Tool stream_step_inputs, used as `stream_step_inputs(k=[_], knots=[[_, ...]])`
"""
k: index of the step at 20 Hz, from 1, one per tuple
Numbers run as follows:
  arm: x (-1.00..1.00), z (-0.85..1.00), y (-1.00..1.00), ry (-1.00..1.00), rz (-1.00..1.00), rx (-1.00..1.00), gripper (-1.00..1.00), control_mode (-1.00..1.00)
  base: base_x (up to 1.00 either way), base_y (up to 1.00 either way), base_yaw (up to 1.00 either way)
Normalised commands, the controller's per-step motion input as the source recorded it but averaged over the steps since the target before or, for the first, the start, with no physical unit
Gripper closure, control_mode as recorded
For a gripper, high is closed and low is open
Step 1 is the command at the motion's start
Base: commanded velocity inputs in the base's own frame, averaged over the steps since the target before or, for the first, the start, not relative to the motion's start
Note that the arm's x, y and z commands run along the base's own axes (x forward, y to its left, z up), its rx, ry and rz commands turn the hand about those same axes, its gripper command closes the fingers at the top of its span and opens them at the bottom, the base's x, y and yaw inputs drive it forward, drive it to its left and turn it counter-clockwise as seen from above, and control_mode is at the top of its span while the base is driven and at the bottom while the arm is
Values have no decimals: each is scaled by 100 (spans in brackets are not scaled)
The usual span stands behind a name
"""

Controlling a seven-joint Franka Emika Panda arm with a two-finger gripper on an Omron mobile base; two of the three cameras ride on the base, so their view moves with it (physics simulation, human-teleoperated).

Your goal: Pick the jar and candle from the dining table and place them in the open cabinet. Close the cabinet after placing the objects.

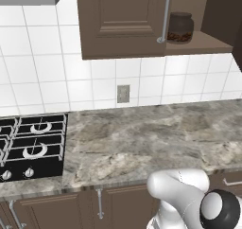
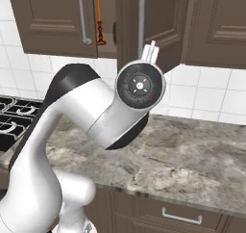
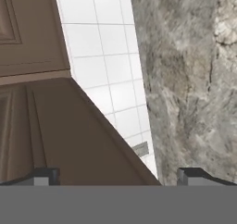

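Observation:
The jar (image 1: 180,27), clear glass with brown contents, stands on the shelf of the open cabinet (image 1: 208,43), just right of a closed door's silver handle (image 1: 165,15). The candle (image 2: 99,20), a thin orange stick on a dark red base, stands upright inside the same cabinet. The cabinet's open door (image 2: 161,25) swings out toward me with its bar handle (image 2: 141,22). My gripper (image 3: 118,177) is open and holds nothing; its fingertips (image 3: 44,176) point at a brown door panel (image 3: 60,126) close in front. My wrist (image 2: 140,85) is raised just below that door. The dining table is out of view.
A marble counter (image 1: 142,143) runs under the cabinets, with a black gas hob (image 1: 30,145) at its left end. The white tiled wall carries a socket plate (image 1: 123,93). Drawer fronts with silver handles (image 2: 180,216) sit below the counter.

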Motion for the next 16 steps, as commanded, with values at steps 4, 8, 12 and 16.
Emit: stream_step_inputs(k=[4,8,12,16], knots=[[19,0,40,0,0,0,-100,-100,0,0,0],[29,0,38,0,2,0,-100,-100,0,0,0],[35,0,33,0,7,0,-100,-100,0,0,0],[39,0,28,0,14,4,-100,-100,0,0,0]])
